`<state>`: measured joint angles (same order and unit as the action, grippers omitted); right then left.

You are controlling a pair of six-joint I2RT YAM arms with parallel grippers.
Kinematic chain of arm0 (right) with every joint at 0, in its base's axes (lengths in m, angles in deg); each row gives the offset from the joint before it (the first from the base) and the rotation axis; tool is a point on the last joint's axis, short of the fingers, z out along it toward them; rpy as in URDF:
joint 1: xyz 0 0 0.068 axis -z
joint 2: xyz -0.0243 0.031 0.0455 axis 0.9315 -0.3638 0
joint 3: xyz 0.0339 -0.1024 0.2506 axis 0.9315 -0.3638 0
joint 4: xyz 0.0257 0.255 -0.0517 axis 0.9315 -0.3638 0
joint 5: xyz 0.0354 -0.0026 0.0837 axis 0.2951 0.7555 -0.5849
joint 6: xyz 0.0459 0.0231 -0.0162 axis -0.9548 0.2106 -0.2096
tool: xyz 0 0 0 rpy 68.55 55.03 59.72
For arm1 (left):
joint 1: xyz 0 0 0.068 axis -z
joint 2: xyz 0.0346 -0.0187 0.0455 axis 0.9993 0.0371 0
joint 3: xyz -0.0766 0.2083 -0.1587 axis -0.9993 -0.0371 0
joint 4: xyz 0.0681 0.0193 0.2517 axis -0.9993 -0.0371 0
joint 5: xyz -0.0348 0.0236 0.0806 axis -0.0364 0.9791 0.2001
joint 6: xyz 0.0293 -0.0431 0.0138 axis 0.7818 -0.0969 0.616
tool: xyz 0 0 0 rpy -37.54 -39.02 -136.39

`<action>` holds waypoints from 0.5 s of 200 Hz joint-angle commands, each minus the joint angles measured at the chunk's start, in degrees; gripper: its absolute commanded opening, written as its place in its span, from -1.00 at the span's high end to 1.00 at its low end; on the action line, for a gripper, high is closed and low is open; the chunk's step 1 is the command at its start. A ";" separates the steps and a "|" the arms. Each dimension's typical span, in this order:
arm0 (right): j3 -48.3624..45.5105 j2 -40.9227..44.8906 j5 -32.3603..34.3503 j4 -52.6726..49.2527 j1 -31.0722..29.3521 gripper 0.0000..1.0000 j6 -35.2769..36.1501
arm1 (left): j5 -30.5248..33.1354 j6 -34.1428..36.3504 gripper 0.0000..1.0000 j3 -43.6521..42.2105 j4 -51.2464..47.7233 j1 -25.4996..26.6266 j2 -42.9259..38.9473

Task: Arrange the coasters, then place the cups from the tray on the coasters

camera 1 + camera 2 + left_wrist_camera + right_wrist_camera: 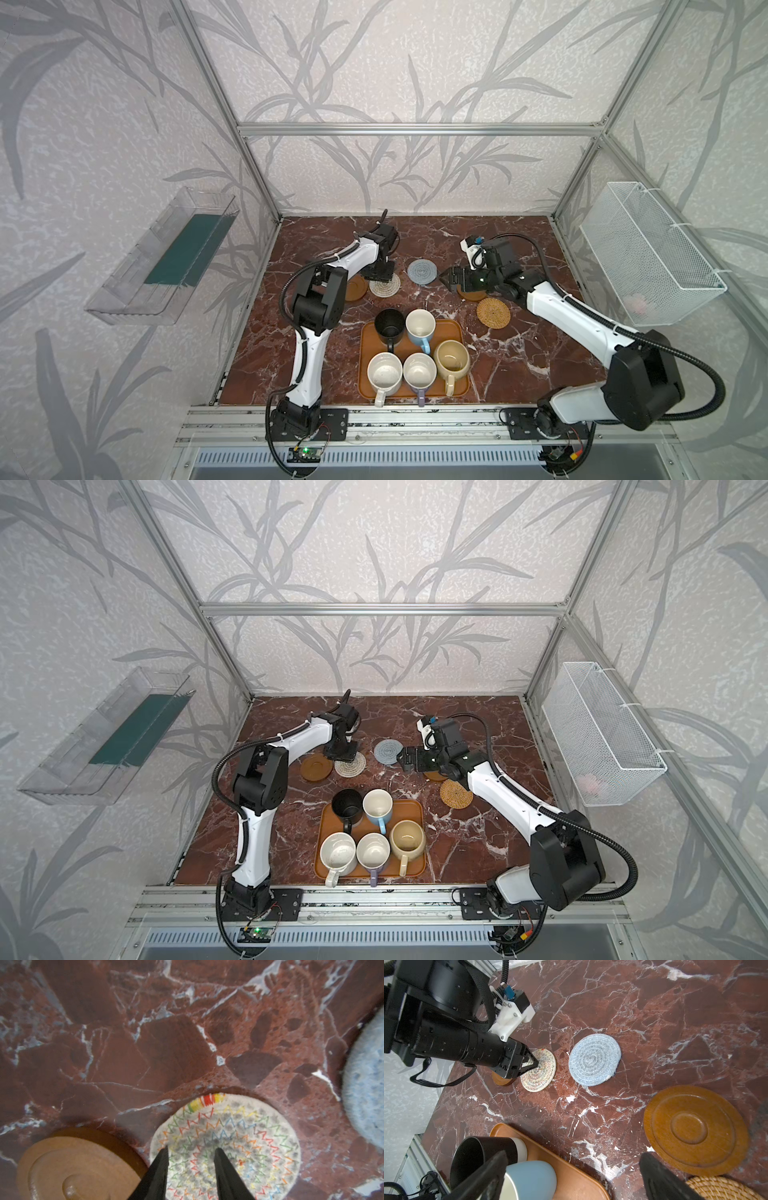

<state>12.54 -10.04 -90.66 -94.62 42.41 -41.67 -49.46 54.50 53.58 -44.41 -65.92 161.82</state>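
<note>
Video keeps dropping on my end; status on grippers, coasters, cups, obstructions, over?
Left gripper part-open, tips over cream coaster. Right gripper wide open, empty. Five cups on tray. Nothing in the way.

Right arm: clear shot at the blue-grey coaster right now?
Probably yes. The right gripper is open and hovers just beside the blue-grey coaster, nothing between them. The left gripper is over the cream coaster, out of the way.

5 cups (419, 328) sit on the tray (451, 332), with 5 coasters (422, 272) spread behind it.
</note>
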 commanded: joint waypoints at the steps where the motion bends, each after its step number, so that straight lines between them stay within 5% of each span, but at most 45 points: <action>1: 1.08 -0.81 -0.97 0.20 -0.37 -0.97 -0.06 | -1.55 -1.34 0.19 -1.21 -1.22 -0.40 -3.68; 100: 8.69 -5.45 -1.81 -6.04 -0.31 -0.98 4.27 | -5.19 -8.67 -0.39 -7.45 3.82 -1.04 -20.45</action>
<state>17.81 -13.60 -91.71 -97.52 42.41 -39.83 -52.15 49.15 49.08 -42.60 -66.66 148.70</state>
